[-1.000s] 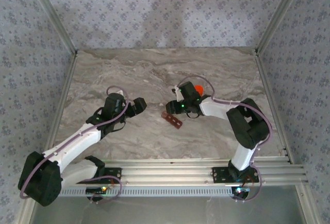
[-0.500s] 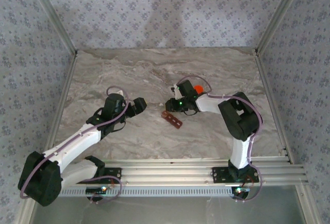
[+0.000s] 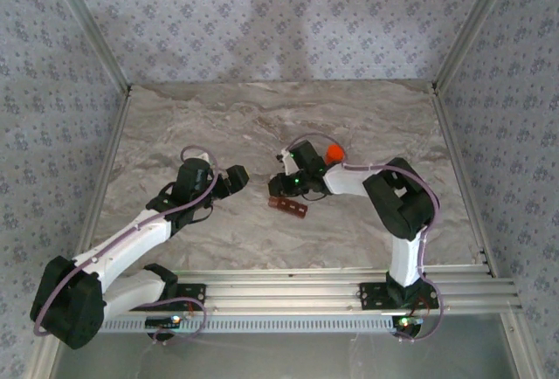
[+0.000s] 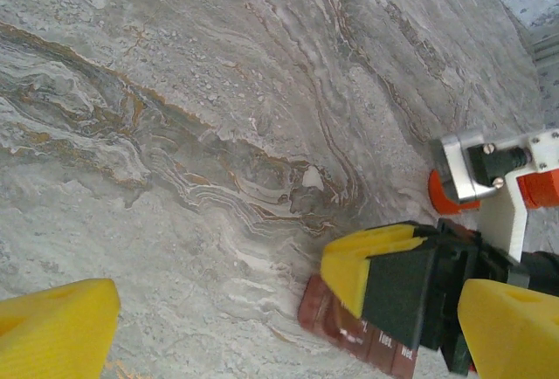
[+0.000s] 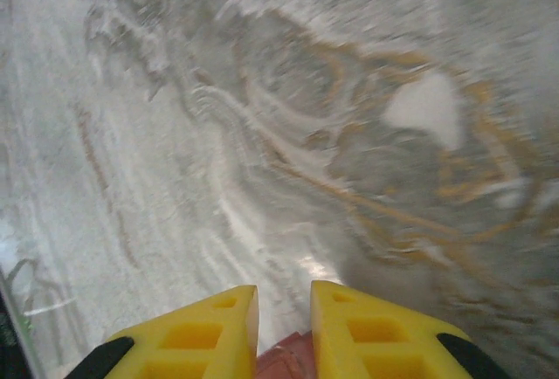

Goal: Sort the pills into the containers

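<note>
Early stage: right claw (image 5: 284, 309) clamps the containers (image 3: 289, 208) on the desk (image 3: 218, 117), left claw (image 3: 238, 176) wide and empty; sorting seemingly unstarted.

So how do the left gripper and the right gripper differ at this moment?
The left gripper stands wide open; the right gripper is closed. The left gripper holds nothing, short of the containers strip; the right gripper pinches that strip's end. Both have yellow fingers.
</note>
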Tool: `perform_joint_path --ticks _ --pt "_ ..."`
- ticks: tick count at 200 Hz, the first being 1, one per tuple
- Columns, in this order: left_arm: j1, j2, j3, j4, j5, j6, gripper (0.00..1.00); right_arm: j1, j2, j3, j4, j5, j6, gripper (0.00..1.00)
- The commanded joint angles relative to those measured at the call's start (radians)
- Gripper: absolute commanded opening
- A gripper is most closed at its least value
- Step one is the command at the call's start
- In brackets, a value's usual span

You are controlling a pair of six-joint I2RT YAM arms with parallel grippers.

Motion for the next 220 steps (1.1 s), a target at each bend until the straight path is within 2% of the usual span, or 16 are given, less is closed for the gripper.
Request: perform_joint_path --ticks 1,37,72,96,116,141,172,220 --pt "-0.014 -0.007 0.0 0.038 0.004 -0.006 0.99 0.039 0.022 0.013 0.019 -0.066 0.025 0.24" --pt "-0.022 -0.007 0.0 0.039 0.0 -0.005 0.99 0.084 0.018 0.029 0.013 -0.094 0.032 0.24" --pt "-0.031 -0.008 0.004 0.035 -0.001 -0.004 0.99 0.083 -0.011 0.053 -0.006 -0.092 0.033 0.27" --pt "-0.035 -0.008 0.02 0.008 -0.005 0.02 0.99 0.059 -0.063 0.059 -0.032 -0.07 0.025 0.34" --pt "-0.05 0.002 0.053 -0.039 -0.015 0.069 0.99 0.029 -0.124 0.048 -0.072 -0.042 0.008 0.44" --pt "-0.098 0.045 0.124 -0.147 -0.055 0.164 0.99 -0.007 -0.221 0.002 -0.138 0.023 -0.031 0.52" --pt "-0.173 0.117 0.201 -0.254 -0.112 0.269 0.99 -0.044 -0.356 -0.093 -0.243 0.159 -0.088 0.6" --pt "-0.308 0.26 0.322 -0.415 -0.305 0.396 0.99 -0.052 -0.409 -0.194 -0.311 0.289 -0.149 0.66"
